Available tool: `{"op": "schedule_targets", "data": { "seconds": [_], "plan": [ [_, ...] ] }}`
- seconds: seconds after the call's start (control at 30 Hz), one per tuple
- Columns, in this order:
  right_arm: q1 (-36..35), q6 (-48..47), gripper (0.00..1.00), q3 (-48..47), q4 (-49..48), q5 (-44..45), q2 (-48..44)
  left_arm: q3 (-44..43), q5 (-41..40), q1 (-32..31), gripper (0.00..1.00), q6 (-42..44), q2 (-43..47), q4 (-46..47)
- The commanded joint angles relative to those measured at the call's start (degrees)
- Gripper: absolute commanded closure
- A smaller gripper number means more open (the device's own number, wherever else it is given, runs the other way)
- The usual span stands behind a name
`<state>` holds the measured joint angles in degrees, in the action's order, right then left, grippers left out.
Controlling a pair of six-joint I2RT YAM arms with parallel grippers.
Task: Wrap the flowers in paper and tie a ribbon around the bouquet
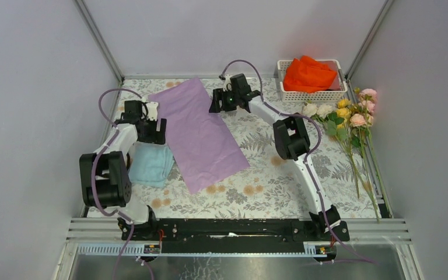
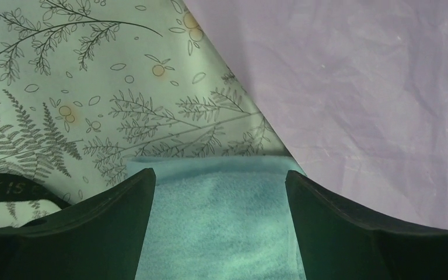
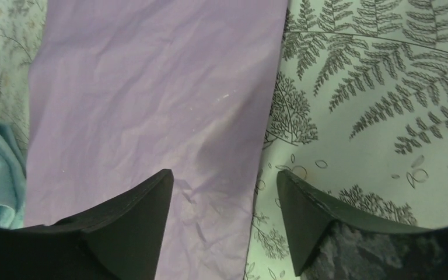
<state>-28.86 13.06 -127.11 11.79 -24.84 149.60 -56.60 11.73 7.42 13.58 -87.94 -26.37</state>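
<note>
The paper (image 1: 201,131) lies flat on the table with its lilac face up, running diagonally across the middle. The flowers (image 1: 350,116), pink, yellow and white roses on long green stems, lie at the far right, away from both arms. My right gripper (image 1: 219,102) hangs open over the paper's right edge (image 3: 251,175) with nothing between its fingers (image 3: 223,173). My left gripper (image 1: 156,134) is open above a light blue cloth (image 2: 219,227), beside the paper's left edge (image 2: 356,105); the cloth's far edge is at the gripper (image 2: 219,175). A black lettered band, seemingly the ribbon (image 2: 3,188), shows behind the left finger.
A white basket (image 1: 332,96) holding an orange cloth (image 1: 309,76) stands at the back right. The folded light blue cloth (image 1: 151,164) lies left of the paper, touching it. The fern-print tablecloth (image 1: 268,186) covers the table, with walls close on three sides.
</note>
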Motion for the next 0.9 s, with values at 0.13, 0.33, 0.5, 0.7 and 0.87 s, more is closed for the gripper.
{"op": "schedule_targets", "data": {
  "seconds": [0.13,0.33,0.5,0.7,0.87],
  "plan": [
    [-0.4,10.2,0.46,-0.6,-3.9,-10.5,4.2,-6.6,4.5,2.9,0.19,-6.6,-9.6,3.7],
    [-0.5,11.7,0.52,2.9,-6.9,-12.3,1.0,-9.6,7.0,3.5,0.27,-9.8,-13.3,3.7],
    [-0.5,9.6,0.50,5.0,-6.2,-9.6,-1.9,-11.7,10.8,5.2,0.36,-13.4,-14.5,4.8],
    [-0.5,8.8,0.49,7.0,-6.1,-8.1,-3.9,-14.6,13.8,5.2,0.39,-17.8,-20.2,3.3],
    [-0.5,8.0,0.49,8.2,-6.0,-7.7,-5.1,-16.5,14.8,5.2,0.44,-19.7,-23.4,3.3]
  ]
}}
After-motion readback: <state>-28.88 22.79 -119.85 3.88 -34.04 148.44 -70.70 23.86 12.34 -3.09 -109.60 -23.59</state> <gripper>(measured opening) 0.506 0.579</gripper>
